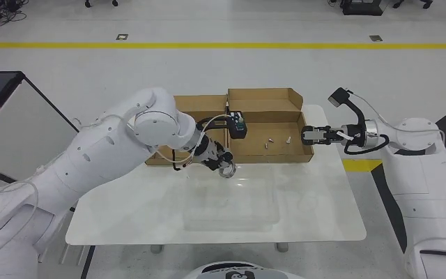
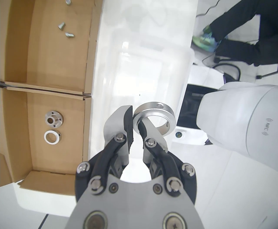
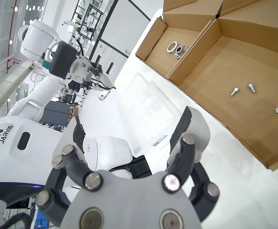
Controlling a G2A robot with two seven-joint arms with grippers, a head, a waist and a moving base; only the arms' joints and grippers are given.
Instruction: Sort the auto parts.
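Sticker (image 3: pixel 160 140) on clear bin (image 3: pixel 149 108), print illegible

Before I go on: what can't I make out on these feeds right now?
Top view: the left arm covers much of the left cardboard box, hiding its floor.
Right wrist view: the frame edge cuts off a part in the right cardboard box.
Left wrist view: the frame edge cuts a bolt; a finger hides part of the held ring.
Clear bin: pale on the white table, small contents untellable.

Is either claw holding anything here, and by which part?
Left claw holds the metal ring by its wall, pinched between bore and outer face. Right claw open, empty.
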